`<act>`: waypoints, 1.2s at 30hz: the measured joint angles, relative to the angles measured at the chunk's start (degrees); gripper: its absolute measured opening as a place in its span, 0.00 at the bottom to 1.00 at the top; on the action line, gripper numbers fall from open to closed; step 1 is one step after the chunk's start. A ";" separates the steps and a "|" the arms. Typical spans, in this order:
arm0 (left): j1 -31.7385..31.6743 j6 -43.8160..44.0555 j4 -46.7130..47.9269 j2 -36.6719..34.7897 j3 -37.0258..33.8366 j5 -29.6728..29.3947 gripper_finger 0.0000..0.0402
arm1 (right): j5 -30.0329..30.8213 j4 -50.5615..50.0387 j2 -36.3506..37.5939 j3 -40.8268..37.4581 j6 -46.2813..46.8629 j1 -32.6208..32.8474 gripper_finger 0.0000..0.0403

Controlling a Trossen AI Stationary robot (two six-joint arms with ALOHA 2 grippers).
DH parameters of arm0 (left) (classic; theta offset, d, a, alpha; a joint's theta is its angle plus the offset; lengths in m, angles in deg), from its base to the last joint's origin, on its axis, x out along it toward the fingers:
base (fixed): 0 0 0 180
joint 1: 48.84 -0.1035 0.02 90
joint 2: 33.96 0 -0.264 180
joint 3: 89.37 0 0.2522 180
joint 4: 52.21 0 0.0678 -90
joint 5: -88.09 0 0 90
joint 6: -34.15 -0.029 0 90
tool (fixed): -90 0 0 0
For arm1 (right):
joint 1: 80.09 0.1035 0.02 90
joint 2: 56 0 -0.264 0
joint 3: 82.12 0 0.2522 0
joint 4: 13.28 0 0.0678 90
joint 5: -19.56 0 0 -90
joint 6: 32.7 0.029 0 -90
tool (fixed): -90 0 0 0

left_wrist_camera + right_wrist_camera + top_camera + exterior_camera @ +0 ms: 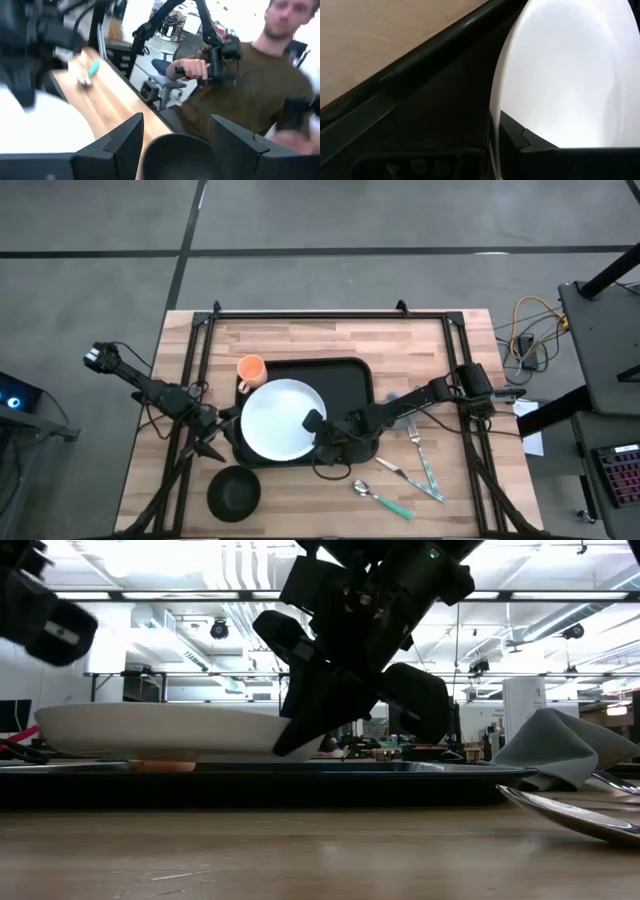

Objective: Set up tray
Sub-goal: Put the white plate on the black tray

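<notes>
From my station I see the wooden table (330,480) in the lower middle of the overhead view, and on it, toward the middle and slightly to the far side, the tray (350,375) lies flat, its long side across the table. The white plate (275,420) sits on the tray's left half, overlapping its near rim. My right gripper (318,423) is at the plate's right edge with its jaws fully closed, pinching the rim; in the right wrist view the white rim (495,115) runs straight between the dark fingers (560,155), and from table height the plate (170,730) appears slightly raised off the tray (250,785). My left gripper (205,442) hangs just off the tray's left near corner, above the round black bowl (234,492), jaws partly open and holding nothing; its wrist view looks past both fingers (117,142) to the bowl's rim (175,150). An orange cup (250,368) stands touching the tray's left far corner. A grey napkin (395,397) lies beside the tray's right side, and a fork (416,448), a knife (408,475) and a spoon (378,496), with teal handles, lie on the wood to the right. Beyond the table edge a person (260,85) sits gripping a handle. I can read no writing or brand on anything.
</notes>
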 joint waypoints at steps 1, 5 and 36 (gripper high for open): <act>0.00 2.32 0.02 0.33 0.00 0.00 0.50 | 0.00 0.04 0.00 0.00 0.28 -0.01 0.02; 0.00 4.85 0.00 1.38 0.02 -0.02 0.50 | 0.02 0.03 0.00 0.00 0.91 -0.04 0.02; -0.07 -4.36 -0.48 3.10 1.09 -0.42 0.50 | -4.00 4.94 -2.00 -0.36 1.83 -0.72 0.02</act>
